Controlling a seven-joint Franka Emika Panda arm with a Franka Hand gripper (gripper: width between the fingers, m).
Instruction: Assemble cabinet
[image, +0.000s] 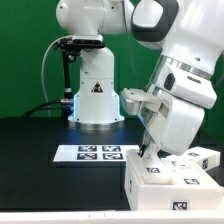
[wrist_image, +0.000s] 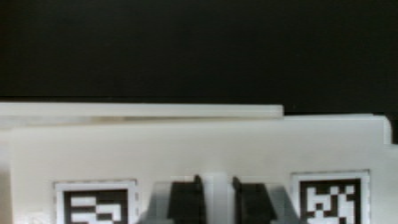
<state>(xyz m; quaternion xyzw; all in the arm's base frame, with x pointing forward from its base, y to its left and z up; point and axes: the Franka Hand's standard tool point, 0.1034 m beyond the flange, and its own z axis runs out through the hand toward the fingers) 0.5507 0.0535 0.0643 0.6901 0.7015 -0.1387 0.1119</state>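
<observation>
Right at your gripper (image: 149, 152), the two dark fingers (wrist_image: 183, 202) stand close together with only a thin pale strip between them. You cannot tell from either view whether they are pinching anything.

Directly under the gripper is the cabinet (image: 165, 187), a white box resting on the black tabletop (image: 40, 180). The fingertips meet its top face near the back corner, on the exterior view's left. In the wrist view, you see one square tag (wrist_image: 98, 206) on either side of the fingers, on the white face closest to the camera. That picture is soft, so the tag patterns are blurred. Just past the fingers the white surface ends in a straight edge, with a second, slightly narrower white edge behind it and bare tabletop beyond.

Just beside the gripper, on the exterior view's right, a smaller white piece (image: 206, 158) with tags of its own lies against or just behind the cabinet. You cannot tell which.

Near the gripper, on the exterior view's left, the marker board (image: 98, 152) lies flat on the tabletop, apart from the cabinet.

Farther back, beyond the board, the arm's base (image: 95, 95) stands in front of a green backdrop (image: 25, 50).
</observation>
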